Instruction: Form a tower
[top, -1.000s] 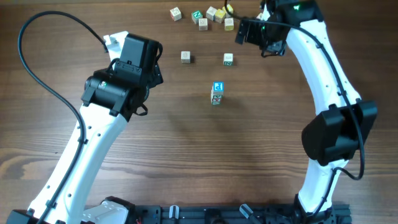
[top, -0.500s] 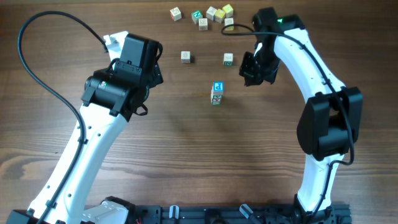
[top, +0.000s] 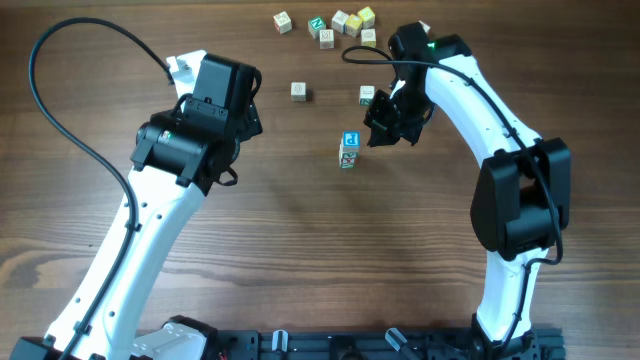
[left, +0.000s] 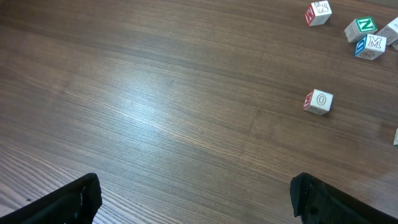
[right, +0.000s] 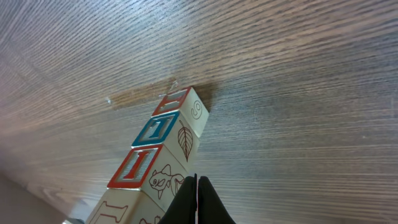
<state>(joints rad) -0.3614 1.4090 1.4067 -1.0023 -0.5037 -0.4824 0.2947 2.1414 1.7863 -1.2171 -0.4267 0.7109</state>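
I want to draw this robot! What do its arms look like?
Both arms are white tubes with chunky black joints. The left arm has a black cable looping beside it. The right arm has a green light near its wrist. The jaws are black.

Bright even light, soft shadows; glare on table (left: 143, 106), left wrist view.

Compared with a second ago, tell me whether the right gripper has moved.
Yes: the right gripper came from the far cube cluster toward the tower.
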